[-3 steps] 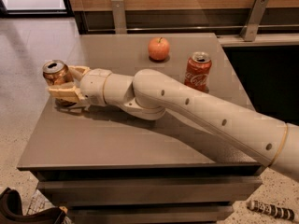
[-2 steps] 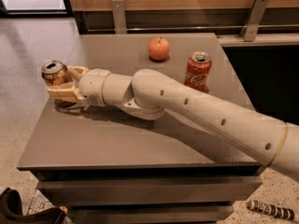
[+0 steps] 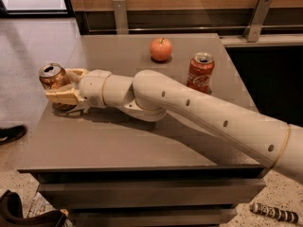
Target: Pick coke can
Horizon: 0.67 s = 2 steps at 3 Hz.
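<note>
A red Coca-Cola can (image 3: 200, 73) stands upright at the back right of the grey table (image 3: 118, 141). My gripper (image 3: 60, 85) is far from it, at the table's left edge. Its tan fingers (image 3: 64, 96) sit on either side of a second, brownish-red can (image 3: 53, 79) that is open at the top, and they press against it. That can stands upright with its base at the table surface. My arm crosses the table from the lower right.
A red apple (image 3: 161, 49) sits at the back middle of the table, left of the Coca-Cola can. A wall with metal brackets (image 3: 258, 18) runs behind the table. A shoe (image 3: 12, 134) is on the floor at the left.
The gripper and the brownish-red can between its fingers have shifted slightly to the left. The Coca-Cola can and the apple have not moved.
</note>
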Each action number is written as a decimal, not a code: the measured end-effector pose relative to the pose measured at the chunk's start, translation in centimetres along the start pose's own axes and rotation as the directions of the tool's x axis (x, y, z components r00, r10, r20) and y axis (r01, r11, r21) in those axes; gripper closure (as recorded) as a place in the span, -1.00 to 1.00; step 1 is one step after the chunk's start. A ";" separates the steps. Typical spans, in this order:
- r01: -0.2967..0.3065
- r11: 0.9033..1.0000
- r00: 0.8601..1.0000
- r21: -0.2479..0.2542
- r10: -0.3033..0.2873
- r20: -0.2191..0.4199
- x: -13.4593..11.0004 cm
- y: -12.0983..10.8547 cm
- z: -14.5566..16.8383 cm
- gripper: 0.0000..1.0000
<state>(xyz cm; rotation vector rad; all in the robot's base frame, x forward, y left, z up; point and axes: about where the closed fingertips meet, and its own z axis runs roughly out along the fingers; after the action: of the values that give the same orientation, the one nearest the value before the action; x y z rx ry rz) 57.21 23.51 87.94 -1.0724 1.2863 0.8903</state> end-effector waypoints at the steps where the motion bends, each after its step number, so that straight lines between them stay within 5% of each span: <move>1: -0.001 1.000 1.000 0.000 0.001 -0.001 -0.7 0.2 -0.1 1.00; 2: 0.006 1.000 1.000 0.008 -0.006 -0.006 -4.2 0.5 -0.9 1.00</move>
<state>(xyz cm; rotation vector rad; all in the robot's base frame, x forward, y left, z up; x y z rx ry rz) 55.99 23.02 92.08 -1.0727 1.2900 0.8778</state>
